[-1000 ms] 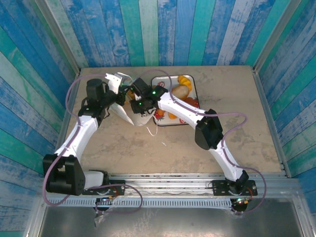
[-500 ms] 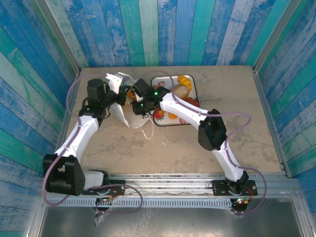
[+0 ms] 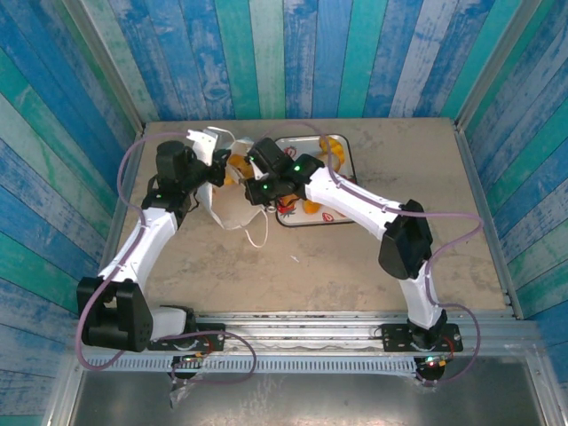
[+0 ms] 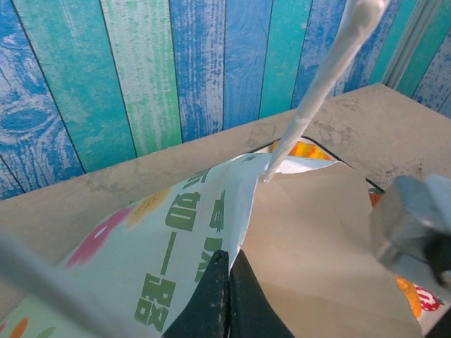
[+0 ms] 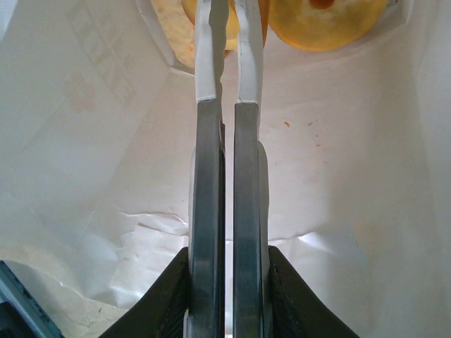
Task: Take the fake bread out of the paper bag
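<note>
Where the paper bag (image 3: 227,211) lies on the far left tabletop (image 3: 311,266), left claw (image 4: 227,282) clenched on its rim. Right claw (image 5: 227,289) grasping metal tongs (image 5: 208,176), reaching inside the bag. Fake bread (image 5: 328,21): inside the bag, at the tong tips.

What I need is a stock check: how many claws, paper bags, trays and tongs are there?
claws: 2, left claw, right claw
paper bag: 1
tray: 1
tongs: 1
total: 5
</note>
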Available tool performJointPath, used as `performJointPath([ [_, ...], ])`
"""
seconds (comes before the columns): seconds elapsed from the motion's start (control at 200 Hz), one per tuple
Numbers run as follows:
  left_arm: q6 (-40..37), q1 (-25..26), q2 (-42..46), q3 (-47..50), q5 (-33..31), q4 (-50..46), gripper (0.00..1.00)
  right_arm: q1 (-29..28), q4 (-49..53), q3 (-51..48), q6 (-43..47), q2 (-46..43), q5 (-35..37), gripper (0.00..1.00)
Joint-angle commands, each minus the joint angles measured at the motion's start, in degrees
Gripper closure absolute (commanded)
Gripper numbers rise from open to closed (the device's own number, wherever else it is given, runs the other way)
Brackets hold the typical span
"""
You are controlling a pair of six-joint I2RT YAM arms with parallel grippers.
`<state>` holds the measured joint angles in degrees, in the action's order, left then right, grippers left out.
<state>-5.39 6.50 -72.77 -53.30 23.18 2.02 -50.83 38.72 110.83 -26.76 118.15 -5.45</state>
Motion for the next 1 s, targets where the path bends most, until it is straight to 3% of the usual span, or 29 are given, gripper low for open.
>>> performJointPath([
  [0.0,1.96,0.16,1.16,-0.22,-4.7,1.32,1.0,-0.32,-2.43,-1.42,0.27,-3.56,0.39,0.99],
  [0.155,3.28,0.13,-0.91,-0.66,-8.36,0.62,1.0,-0.25,-2.86,-3.6,0.22,-6.02,-0.69,1.0],
  [0.997,4.18,0.09,-1.65,-1.46,-9.42,0.71,1.0,4.11,-9.15,-19.92,-3.06,-24.48,-5.43,0.99],
])
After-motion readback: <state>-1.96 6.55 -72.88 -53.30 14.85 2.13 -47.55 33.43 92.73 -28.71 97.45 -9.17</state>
